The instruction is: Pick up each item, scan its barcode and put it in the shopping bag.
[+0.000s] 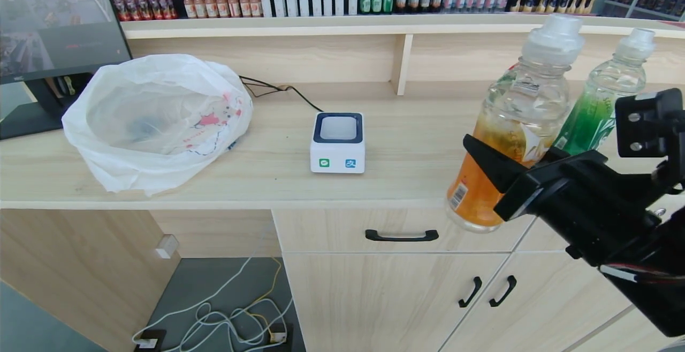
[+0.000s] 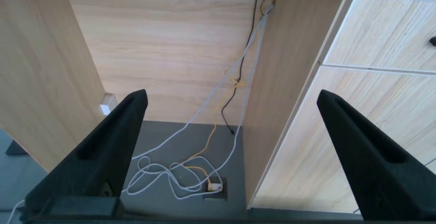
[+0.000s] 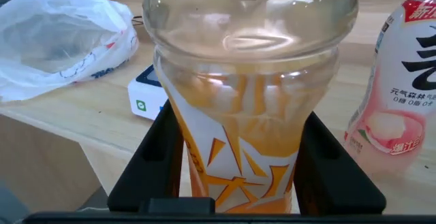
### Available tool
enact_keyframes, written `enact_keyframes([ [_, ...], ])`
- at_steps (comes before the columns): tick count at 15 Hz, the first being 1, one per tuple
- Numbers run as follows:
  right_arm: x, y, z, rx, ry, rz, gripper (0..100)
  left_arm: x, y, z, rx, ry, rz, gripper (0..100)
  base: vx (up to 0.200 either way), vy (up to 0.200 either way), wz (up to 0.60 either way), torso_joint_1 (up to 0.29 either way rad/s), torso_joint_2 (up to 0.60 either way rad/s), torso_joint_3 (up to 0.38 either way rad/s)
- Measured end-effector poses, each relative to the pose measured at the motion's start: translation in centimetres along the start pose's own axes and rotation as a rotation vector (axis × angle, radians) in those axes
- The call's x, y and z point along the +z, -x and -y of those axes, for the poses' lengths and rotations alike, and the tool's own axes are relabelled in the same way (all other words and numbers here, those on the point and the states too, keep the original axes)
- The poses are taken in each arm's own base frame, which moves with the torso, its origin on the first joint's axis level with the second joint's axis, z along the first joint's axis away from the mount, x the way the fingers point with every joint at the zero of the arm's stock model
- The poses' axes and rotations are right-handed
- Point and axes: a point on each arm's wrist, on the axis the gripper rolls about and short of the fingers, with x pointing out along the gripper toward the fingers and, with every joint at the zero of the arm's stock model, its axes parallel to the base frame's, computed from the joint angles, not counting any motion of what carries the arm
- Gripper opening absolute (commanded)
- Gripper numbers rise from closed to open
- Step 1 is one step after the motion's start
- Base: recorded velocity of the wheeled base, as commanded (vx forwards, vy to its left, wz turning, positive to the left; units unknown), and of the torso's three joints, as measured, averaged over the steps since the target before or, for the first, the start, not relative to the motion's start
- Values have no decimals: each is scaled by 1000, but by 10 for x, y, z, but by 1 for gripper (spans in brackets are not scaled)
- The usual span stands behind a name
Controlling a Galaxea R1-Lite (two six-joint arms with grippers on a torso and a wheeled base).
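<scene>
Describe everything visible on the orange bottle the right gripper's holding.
The orange bottle is clear plastic with a pale translucent cap. It has orange liquid in its lower part and is clear above, with an orange-and-white label and a barcode near the base. It is lifted off the counter, leaning slightly, cap uppermost, to the right of the scanner. The right gripper is shut on its lower body from both sides. Nothing else visibly touches it.

— Where's the desk (image 1: 406,143) open?
— Between the shopping bag (image 1: 155,116) and the scanner (image 1: 338,142), and from the scanner across to the orange bottle (image 1: 508,116).
— Obstacles?
— The green bottle (image 1: 594,116) close behind it, a cable (image 1: 306,99) behind the scanner, and the upper shelf (image 1: 321,25) and its divider (image 1: 401,63) at the back.
</scene>
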Motion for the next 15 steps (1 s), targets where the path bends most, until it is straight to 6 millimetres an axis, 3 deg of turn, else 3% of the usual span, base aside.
enact_keyframes([
  [5, 0, 23, -13, 238, -142, -9, 0, 0, 0, 0, 0, 0, 0, 100, 0, 0, 0, 0, 0, 0],
  [12, -10, 22, -23, 521, -436, -81, 0, 0, 0, 0, -1, 0, 0, 100, 0, 0, 0, 0, 0, 0],
  [15, -7, 14, -27, 598, -551, -23, 0, 0, 0, 0, 1, 0, 0, 100, 0, 0, 0, 0, 0, 0],
])
